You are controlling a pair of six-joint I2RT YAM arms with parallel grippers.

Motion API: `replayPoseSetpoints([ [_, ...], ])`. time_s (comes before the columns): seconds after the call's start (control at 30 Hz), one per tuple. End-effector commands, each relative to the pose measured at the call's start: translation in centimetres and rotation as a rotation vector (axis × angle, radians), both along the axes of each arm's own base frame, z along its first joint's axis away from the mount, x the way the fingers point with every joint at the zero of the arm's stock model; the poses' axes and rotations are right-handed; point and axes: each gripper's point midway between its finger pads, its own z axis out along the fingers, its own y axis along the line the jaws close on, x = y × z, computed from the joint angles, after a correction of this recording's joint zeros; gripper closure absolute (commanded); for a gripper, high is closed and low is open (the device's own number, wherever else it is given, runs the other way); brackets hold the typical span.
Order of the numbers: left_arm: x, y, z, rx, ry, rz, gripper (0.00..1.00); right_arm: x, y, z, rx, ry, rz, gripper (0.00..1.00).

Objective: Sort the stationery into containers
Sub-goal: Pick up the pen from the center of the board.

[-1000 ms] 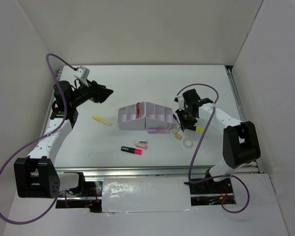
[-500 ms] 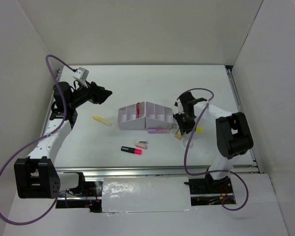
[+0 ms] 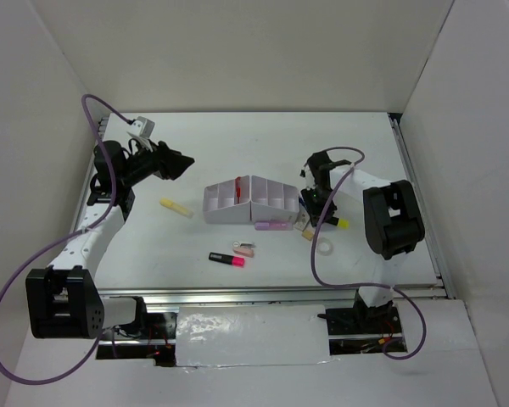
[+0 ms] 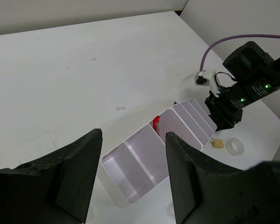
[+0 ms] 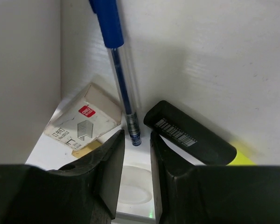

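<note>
Blue pen [image 5: 119,74] lay beside the black-yellow highlighter [image 5: 189,133] right of the white organiser [image 3: 229,214], its tip at the slightly parted, empty jaws of the right gripper [image 5: 136,140]; the left gripper [image 4: 133,136] hung open.

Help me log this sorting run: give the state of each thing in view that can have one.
organiser: upright, a red item in one compartment
left gripper: open, empty, above the table
right gripper: slightly open, astride the tip of the blue pen
blue pen: lying on the table, unsorted
black-yellow highlighter: lying on the table
black-pink highlighter: lying on the table
purple marker: lying beside the organiser
tape ring: flat on the table
cream stick: lying on the table
</note>
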Motion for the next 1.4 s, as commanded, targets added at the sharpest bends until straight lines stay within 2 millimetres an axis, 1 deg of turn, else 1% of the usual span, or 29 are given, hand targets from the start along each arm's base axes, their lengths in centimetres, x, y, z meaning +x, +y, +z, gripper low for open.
replayPoseSetpoints([
  [0.0, 0.4, 0.1, 1.0, 0.000, -0.035, 0.001, 0.31, 1.1, -0.6, 0.0, -0.016, -0.004, -0.008, 0.64],
  [0.1, 0.4, 0.1, 0.8, -0.004, -0.030, 0.003, 0.31, 1.5, -0.5, 0.0, -0.017, -0.007, 0.001, 0.65],
  [0.2, 0.4, 0.1, 0.9, -0.002, -0.035, 0.001, 0.31, 1.5, -0.4, 0.0, -0.014, 0.011, 0.013, 0.68],
  [0.27, 0.4, 0.1, 1.0, 0.001, -0.039, 0.001, 0.32, 1.3, -0.2, 0.0, -0.009, 0.027, 0.020, 0.73],
  [0.3, 0.4, 0.1, 1.0, 0.002, -0.040, -0.001, 0.32, 1.2, -0.2, 0.0, -0.008, 0.029, 0.022, 0.78],
  [0.37, 0.3, 0.1, 1.0, 0.002, -0.040, 0.001, 0.32, 1.2, -0.2, 0.0, -0.006, 0.025, 0.022, 0.83],
  [0.4, 0.3, 0.1, 1.1, 0.005, -0.044, -0.001, 0.31, 1.2, -0.2, -0.1, -0.008, 0.026, 0.019, 0.88],
  [0.53, 0.2, 0.1, 1.2, 0.016, -0.057, -0.008, 0.32, 1.1, -0.8, 0.0, -0.013, 0.022, 0.001, 0.94],
  [0.57, 0.2, 0.1, 1.2, 0.018, -0.055, -0.007, 0.31, 1.0, -0.9, 0.5, -0.008, 0.014, -0.004, 0.98],
  [0.63, 0.0, 0.1, 1.4, 0.030, -0.070, -0.014, 0.31, 1.1, -1.2, 1.1, -0.004, 0.001, -0.015, 1.00],
  [0.67, -0.1, 0.0, 1.5, 0.035, -0.083, -0.021, 0.32, 1.4, -1.2, 2.2, 0.009, -0.031, -0.016, 1.00],
  [0.7, -0.3, -0.1, 1.8, 0.039, -0.095, -0.027, 0.31, 1.6, -1.1, 2.8, 0.018, -0.051, -0.015, 1.00],
  [0.73, -0.3, 0.0, 1.8, 0.040, -0.098, -0.026, 0.31, 1.9, -0.8, 4.3, 0.041, -0.097, 0.000, 1.00],
  [0.8, -0.4, -0.2, 2.0, 0.035, -0.106, -0.034, 0.32, 2.7, 0.1, 6.2, 0.091, -0.156, 0.028, 1.00],
  [0.83, -0.4, -0.3, 2.1, 0.031, -0.105, -0.041, 0.32, 3.1, 0.6, 8.0, 0.127, -0.210, 0.043, 1.00],
  [0.93, -0.7, -0.8, 2.8, 0.000, -0.101, -0.079, 0.34, 5.0, 1.3, 11.6, 0.169, -0.350, 0.063, 1.00],
  [0.97, -0.9, -1.0, 3.4, -0.012, -0.111, -0.090, 0.34, 5.2, 1.4, 12.3, 0.175, -0.369, 0.063, 1.00],
  [1.03, -1.6, -1.3, 4.3, -0.028, -0.129, -0.117, 0.34, 5.8, 1.8, 14.8, 0.202, -0.444, 0.071, 1.00],
  [1.07, -1.9, -1.5, 5.1, -0.049, -0.135, -0.129, 0.33, 5.9, 1.9, 15.7, 0.212, -0.475, 0.076, 1.00],
  [1.1, -2.3, -1.8, 5.6, -0.061, -0.136, -0.149, 0.33, 5.8, 2.2, 17.6, 0.233, -0.533, 0.093, 1.00],
  [1.17, -2.9, -2.3, 6.9, -0.094, -0.137, -0.178, 0.33, 5.4, 3.6, 19.8, 0.282, -0.610, 0.142, 1.00],
  [1.2, -3.3, -2.7, 7.2, -0.105, -0.132, -0.204, 0.33, 4.8, 4.3, 21.5, 0.304, -0.660, 0.176, 1.00],
  [1.23, -3.7, -2.9, 7.7, -0.115, -0.129, -0.219, 0.33, 4.1, 5.3, 22.5, 0.338, -0.681, 0.218, 1.00],
  [1.27, -4.1, -3.3, 8.3, -0.142, -0.123, -0.239, 0.33, 2.8, 6.7, 24.0, 0.367, -0.713, 0.275, 1.00],
  [1.3, -5.0, -3.9, 8.8, -0.169, -0.109, -0.271, 0.32, 2.0, 7.5, 24.4, 0.386, -0.724, 0.307, 1.00],
  [1.33, -5.3, -4.0, 9.0, -0.177, -0.112, -0.279, 0.31, 1.3, 8.3, 25.0, 0.400, -0.740, 0.339, 1.00],
  [1.37, -6.5, -5.2, 9.8, -0.183, -0.136, -0.321, 0.28, -0.2, 9.7, 25.6, 0.423, -0.766, 0.400, 1.00],
])
